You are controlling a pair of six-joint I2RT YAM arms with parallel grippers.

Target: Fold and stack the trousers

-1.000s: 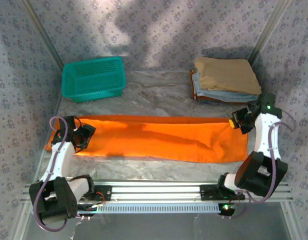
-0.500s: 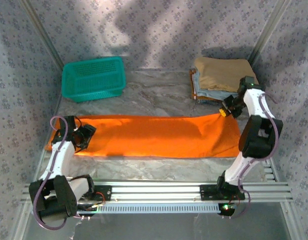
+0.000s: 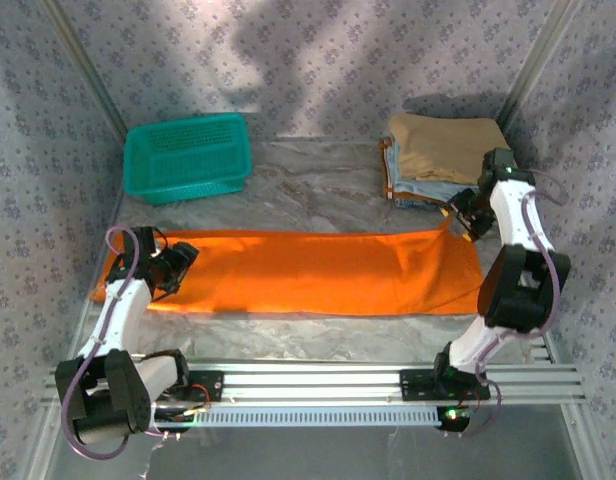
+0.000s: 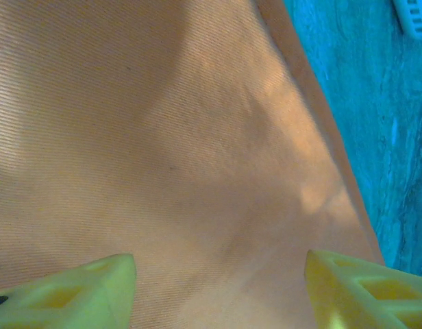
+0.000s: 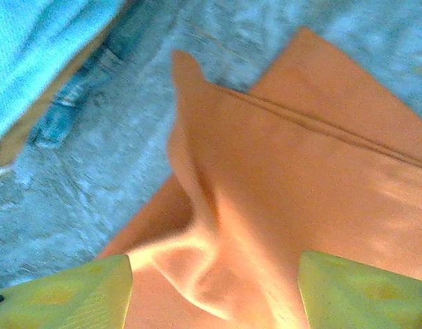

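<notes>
Left claw hangs wide open over the left end of the trousers, likely lining up a grip there. The teal basket sits well behind, out of the way. The trousers lie in one long flat band across the near counter. Right claw gapes wide at the far right corner, cloth humped up between its fingers. The folded stack just beyond crowds that corner, while the middle offers open room for a fold

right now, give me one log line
trousers: spread out; left tool: open over left end; right tool: open at bunched right corner
</notes>
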